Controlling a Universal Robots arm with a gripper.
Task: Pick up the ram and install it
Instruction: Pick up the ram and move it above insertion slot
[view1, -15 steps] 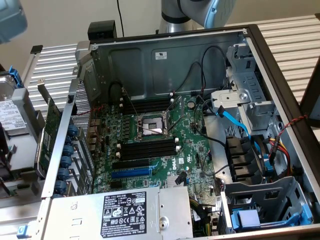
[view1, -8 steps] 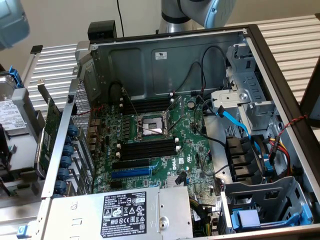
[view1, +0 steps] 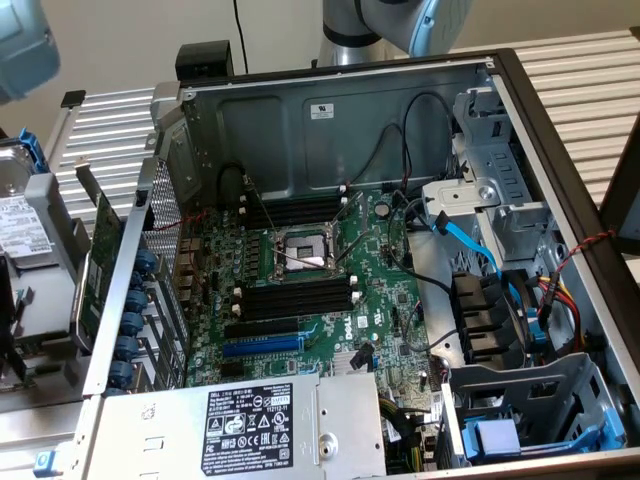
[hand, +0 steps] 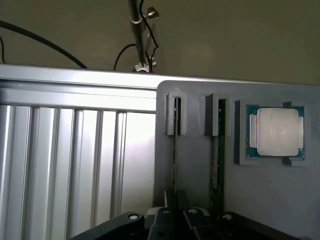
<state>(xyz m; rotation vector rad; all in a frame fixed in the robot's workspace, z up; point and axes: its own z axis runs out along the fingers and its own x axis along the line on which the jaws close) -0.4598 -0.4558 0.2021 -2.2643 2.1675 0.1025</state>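
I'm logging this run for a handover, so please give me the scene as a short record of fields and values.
setting: open computer case on a slatted metal table
motherboard: black memory slots look unfilled; CPU socket between the slot banks
parts tray: grey holder seen from the wrist
ram: two sticks standing edge-on in the holder, one beside the other
processor: CPU chip lying flat in a recess next to the sticks
gripper: low over the holder, at the ram; finger state unclear
ram installed: not yet

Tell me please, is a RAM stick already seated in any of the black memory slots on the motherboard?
No; in the exterior view the black memory slots beside the CPU socket all stand empty.
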